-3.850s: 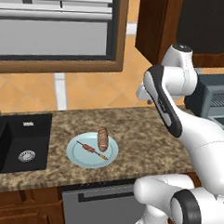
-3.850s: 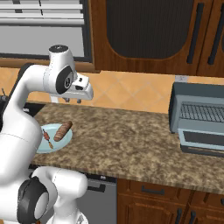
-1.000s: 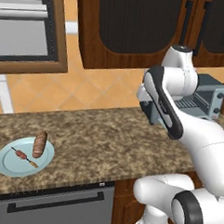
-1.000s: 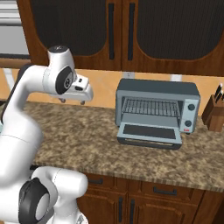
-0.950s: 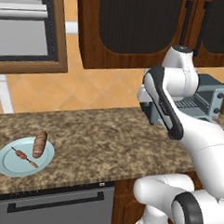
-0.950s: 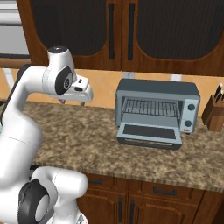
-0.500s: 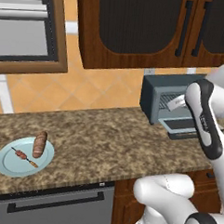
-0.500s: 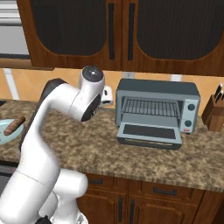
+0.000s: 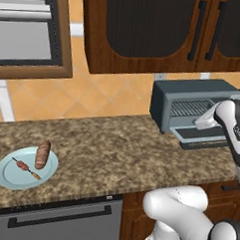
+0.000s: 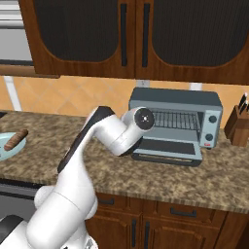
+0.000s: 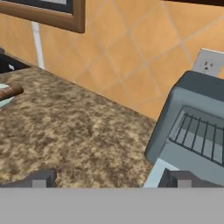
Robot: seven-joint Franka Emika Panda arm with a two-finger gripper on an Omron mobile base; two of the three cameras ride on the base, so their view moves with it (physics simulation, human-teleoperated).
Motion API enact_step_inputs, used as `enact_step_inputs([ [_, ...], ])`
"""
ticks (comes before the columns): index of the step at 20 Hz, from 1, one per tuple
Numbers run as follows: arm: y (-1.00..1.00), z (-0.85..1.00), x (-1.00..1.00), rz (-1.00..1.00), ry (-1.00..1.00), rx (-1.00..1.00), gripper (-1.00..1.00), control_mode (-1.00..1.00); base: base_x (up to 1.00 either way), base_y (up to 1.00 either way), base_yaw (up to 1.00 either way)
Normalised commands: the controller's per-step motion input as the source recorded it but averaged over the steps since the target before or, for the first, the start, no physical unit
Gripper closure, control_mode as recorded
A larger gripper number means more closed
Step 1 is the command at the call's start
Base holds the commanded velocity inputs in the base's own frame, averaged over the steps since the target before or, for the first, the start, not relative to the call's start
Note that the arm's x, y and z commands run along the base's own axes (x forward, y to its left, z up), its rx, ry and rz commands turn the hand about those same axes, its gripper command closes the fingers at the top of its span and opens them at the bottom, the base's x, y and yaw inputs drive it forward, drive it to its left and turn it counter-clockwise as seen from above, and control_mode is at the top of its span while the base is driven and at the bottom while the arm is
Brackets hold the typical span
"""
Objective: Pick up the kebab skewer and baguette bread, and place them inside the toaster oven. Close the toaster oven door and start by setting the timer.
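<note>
Still nothing picked: kebab skewer (image 9: 26,166) and baguette bread (image 9: 42,155) lay side by side on pale blue plate (image 9: 9,178), at 8 o'clock of toaster oven (image 9: 198,96), well apart. Oven door (image 10: 166,149) down, wire rack bare. Gripper (image 11: 109,178) empty, fingers spread (tips barely visible). Risk: wrist parked near door, could clip it swinging toward plate.

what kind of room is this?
A home kitchen, rendered: a speckled granite counter under dark wood wall cabinets, a toaster oven with its door down, and a knife block beside it.
</note>
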Motion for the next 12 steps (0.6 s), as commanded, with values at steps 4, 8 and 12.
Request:
enact_step_inputs([
  [4, -0.43, -0.08, 0.33, 0.0, -0.06, 0.01, -1.0, -1.0, 0.0, 0.0, 0.0],
  [8, -0.06, -0.23, 0.4, -0.07, -0.1, 0.03, -1.0, -1.0, 0.0, 0.0, 0.0],
  [12, -0.17, -0.12, 0.32, 0.0, -0.12, 0.05, -1.0, -1.0, 0.0, 0.0, 0.0],
])
